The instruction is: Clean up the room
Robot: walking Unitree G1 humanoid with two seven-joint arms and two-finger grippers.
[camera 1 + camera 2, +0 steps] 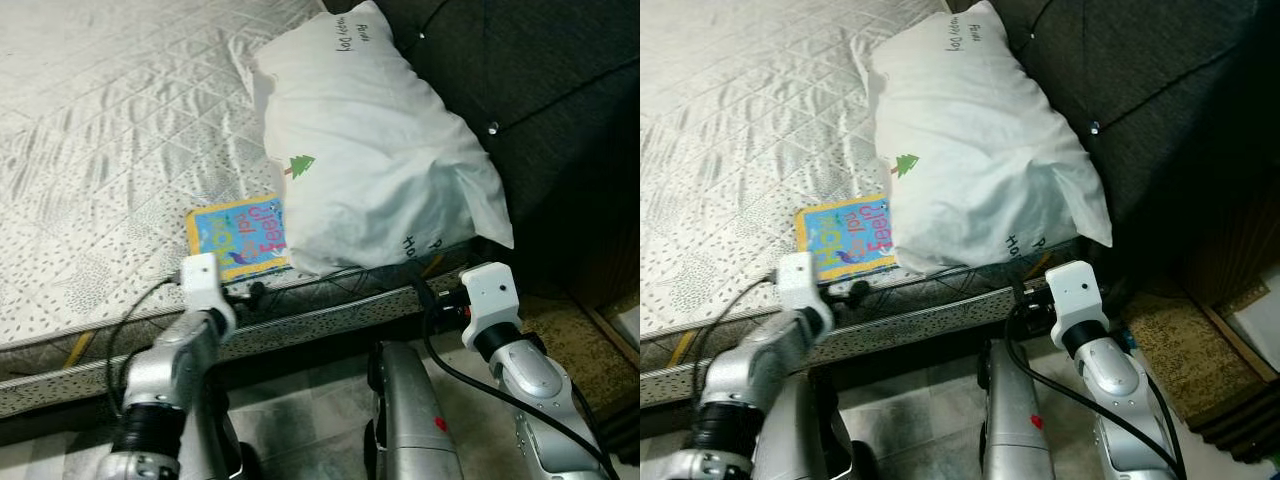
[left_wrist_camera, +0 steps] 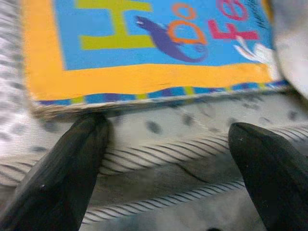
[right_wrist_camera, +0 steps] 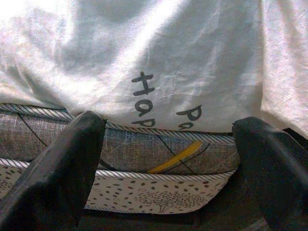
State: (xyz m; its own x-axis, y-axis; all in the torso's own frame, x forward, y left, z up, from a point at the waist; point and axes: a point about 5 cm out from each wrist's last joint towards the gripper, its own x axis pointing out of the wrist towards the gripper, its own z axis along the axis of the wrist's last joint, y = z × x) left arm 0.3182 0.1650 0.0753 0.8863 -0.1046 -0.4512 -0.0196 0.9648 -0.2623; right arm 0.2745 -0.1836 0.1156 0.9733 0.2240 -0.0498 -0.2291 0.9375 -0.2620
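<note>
Both grippers, left gripper [image 2: 163, 159] and right gripper [image 3: 168, 163], have their jaws wide at the bed's [image 1: 90, 150] near edge, where the picture book [image 1: 238, 237] and pillow [image 1: 370, 150] lie untouched, so tidying seems barely begun.

- Before you lies a white quilted mattress [image 1: 110, 150], stitched in a diamond pattern with small dark speckles, its cover creased in places.
- Along its near edge you can see a grey woven side band [image 3: 139, 147] edged with striped piping, crossed by a yellow diagonal stripe [image 3: 175, 156].
- To your right stands a dark grey tufted fabric headboard [image 1: 560, 100] with silver buttons.
- Below the bed you see a pale tiled floor [image 1: 300, 420].
- A brown speckled mat [image 1: 1170, 340] lies at the headboard's foot.
</note>
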